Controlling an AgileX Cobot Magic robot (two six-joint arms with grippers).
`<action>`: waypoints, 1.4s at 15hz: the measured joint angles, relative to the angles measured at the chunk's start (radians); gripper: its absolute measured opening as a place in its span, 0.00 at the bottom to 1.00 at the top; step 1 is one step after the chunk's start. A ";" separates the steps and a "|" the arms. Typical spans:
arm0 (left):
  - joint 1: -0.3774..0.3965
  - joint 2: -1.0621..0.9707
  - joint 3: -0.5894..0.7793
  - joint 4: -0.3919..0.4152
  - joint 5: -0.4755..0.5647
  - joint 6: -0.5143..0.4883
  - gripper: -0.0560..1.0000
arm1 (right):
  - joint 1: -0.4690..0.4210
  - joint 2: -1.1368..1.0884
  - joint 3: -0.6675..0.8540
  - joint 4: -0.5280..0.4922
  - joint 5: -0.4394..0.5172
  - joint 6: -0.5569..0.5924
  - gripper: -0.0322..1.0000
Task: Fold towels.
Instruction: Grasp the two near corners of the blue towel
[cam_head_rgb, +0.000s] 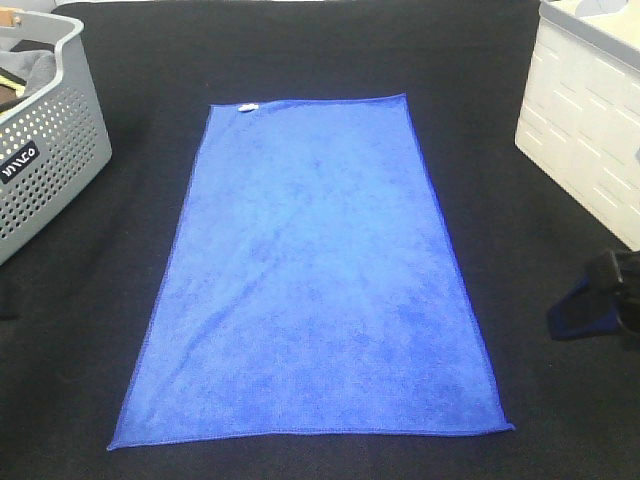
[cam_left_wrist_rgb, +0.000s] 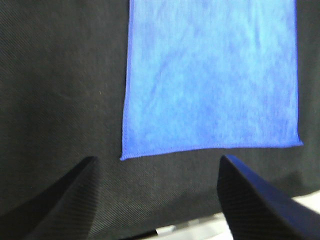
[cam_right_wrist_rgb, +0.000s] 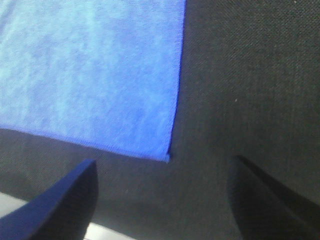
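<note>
You have a black cloth-covered table (cam_head_rgb: 90, 330), and the blue towel (cam_head_rgb: 315, 270) lies spread flat down its middle, long side running near to far. It sits between the grey basket (cam_head_rgb: 60, 140) at the far left and the white crate (cam_head_rgb: 590, 120) at the far right — touching neither.

Expect it to be light, soft and limp. It will sag and drape from wherever you pinch it, and microfibre probably clings a little to the cloth beneath.

Your left gripper (cam_left_wrist_rgb: 157, 159) hovers spread and empty just short of the near-left corner (cam_left_wrist_rgb: 122, 157). The right gripper (cam_right_wrist_rgb: 165, 161) is likewise spread and empty by the near-right corner (cam_right_wrist_rgb: 167, 157).

Take those two corners — pinching just inside the stitched hem — and carry them toward the far edge, where the small white tag (cam_head_rgb: 248, 107) sits.
</note>
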 joint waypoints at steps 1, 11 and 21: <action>0.000 0.066 0.000 -0.043 -0.006 0.044 0.66 | 0.000 0.060 -0.005 0.023 -0.040 -0.032 0.70; -0.134 0.498 -0.002 -0.352 -0.272 0.368 0.66 | 0.000 0.426 -0.009 0.439 -0.210 -0.461 0.70; -0.242 0.774 -0.012 -0.834 -0.264 0.746 0.65 | 0.069 0.683 -0.082 0.633 -0.146 -0.643 0.65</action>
